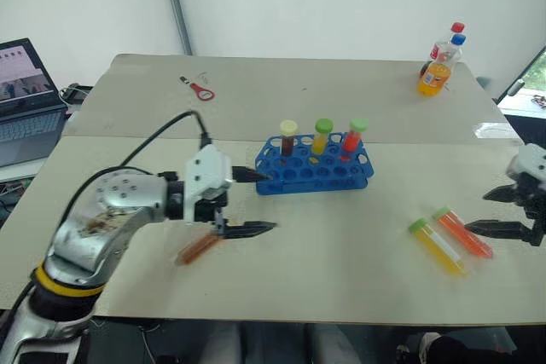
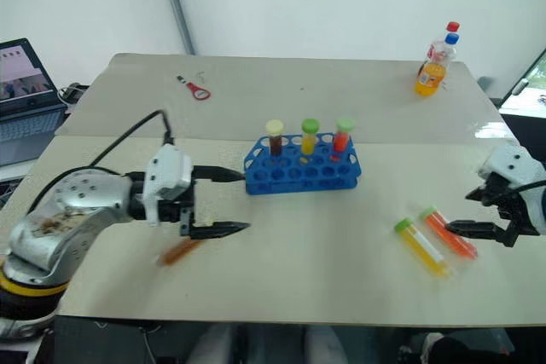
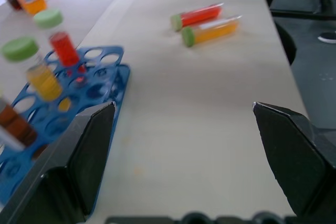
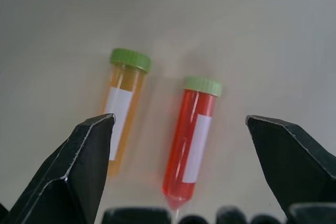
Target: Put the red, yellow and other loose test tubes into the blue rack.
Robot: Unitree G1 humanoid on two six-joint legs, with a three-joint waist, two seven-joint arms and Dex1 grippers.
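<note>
So nearest the front edge of the table (image 1: pixel 281 287), a brown tube (image 1: pixel 198 249) is seen lying flat toward the front-left, just under the left gripper (image 1: pixel 258 202), whose jaws are spread wide with nothing held. Two more loose ones, the yellow tube (image 1: pixel 437 246) and the orange-red tube (image 1: pixel 462 233), are laid side by side near the front-right corner, green caps pointed toward the back. The right gripper (image 1: pixel 497 211) is hung just beside them on the right edge side, also wide open and empty; from its wrist view both tubes are framed between its fingers, so a pick looks to be lined up, though nothing is touched yet.

The blue rack (image 1: pixel 314 173) is parked around the middle of the table, and three capped tubes are already stood upright in its back row. So it's judged roughly half done: three racked, three left on the table.

An orange soda bottle (image 1: pixel 438 68) is left at the back-right corner.
</note>
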